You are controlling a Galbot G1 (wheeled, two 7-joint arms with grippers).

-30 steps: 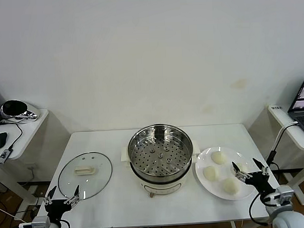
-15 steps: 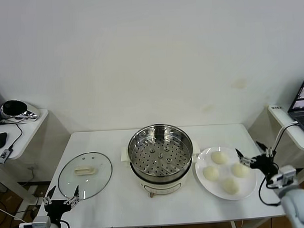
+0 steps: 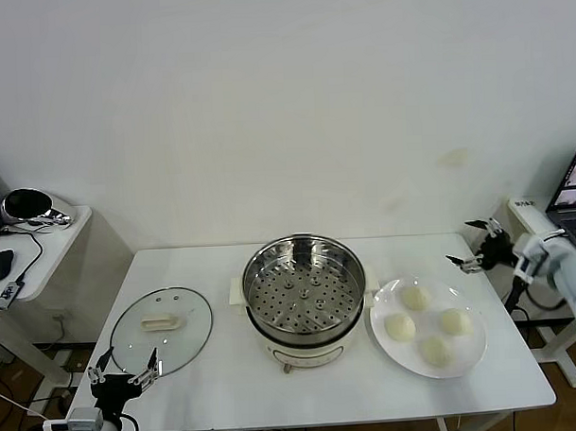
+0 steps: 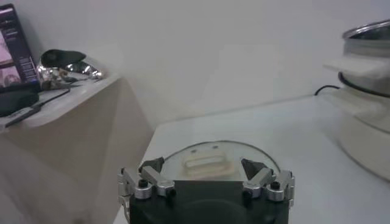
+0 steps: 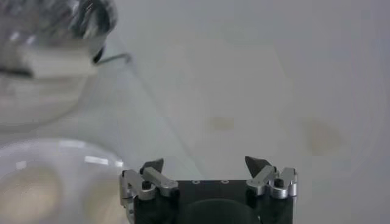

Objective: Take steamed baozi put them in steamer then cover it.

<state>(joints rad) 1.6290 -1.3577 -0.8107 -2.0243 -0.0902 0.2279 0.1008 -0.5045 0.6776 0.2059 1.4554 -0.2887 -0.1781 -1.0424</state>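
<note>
— Plain white wall, white tabletop (image 3: 227,378), and everything laid out in a row. Where do things stand?

— Nothing is in the steamer (image 3: 304,295) yet. Its perforated tray is bare, and it sits mid-tabletop. All four steamed baozi (image 3: 431,324) are on the white plate (image 3: 383,343) just beside it, on the robot's right. The glass cover (image 3: 161,330) lies flat on the other side, handle up.

— And the arms?

— The right end effector (image 3: 479,246) is up in the air past the plate's far right edge, jaws spread wide and holding nothing. The left end effector (image 3: 125,378) hangs low at the near left corner, just short of the cover's near rim, also spread open and empty.

— So which one goes for the buns?

— The right, I'd say; it's far nearer. From where it hovers, the buns lie down and back toward the robot, with the steamer beyond them to its left. They're round, so no long axis to line up with. The cover's oblong handle runs roughly side to side, and that's the left arm's business later.
</note>
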